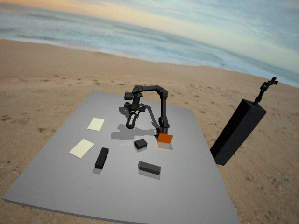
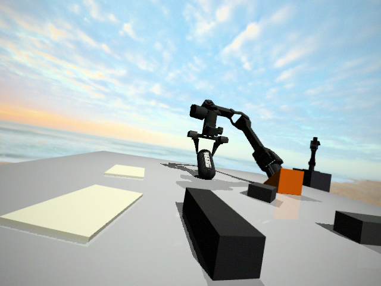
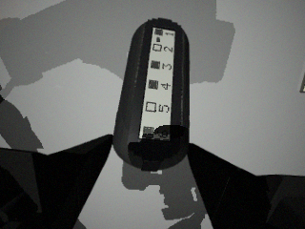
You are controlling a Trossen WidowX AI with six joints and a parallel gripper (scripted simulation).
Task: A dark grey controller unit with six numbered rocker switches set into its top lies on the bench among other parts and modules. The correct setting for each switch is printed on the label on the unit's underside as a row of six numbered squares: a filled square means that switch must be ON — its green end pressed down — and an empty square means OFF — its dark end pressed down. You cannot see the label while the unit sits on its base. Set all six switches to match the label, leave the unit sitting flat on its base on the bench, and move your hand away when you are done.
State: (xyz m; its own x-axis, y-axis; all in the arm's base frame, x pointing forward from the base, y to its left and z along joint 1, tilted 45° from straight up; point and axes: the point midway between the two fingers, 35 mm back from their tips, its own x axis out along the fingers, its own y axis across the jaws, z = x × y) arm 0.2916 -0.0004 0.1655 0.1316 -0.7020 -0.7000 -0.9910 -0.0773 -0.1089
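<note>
The gripper [image 2: 206,151] is clamped on the unit [image 2: 206,164], holding it tipped up on its lower end near the middle of the bench [image 1: 72,188], toward the far edge. Its label [image 3: 155,76] faces the wrist camera: squares 1, 3, 4 and 6 look filled, 2 and 5 empty. Two cream pads [image 1: 96,124] lie toward the left edge, three dark blocks [image 1: 101,157] nearer the front.

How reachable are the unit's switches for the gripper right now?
Probably not: the gripper is clamped on the controller unit, holding it on end, label toward the wrist camera. Switches face away, fingers busy.
</note>
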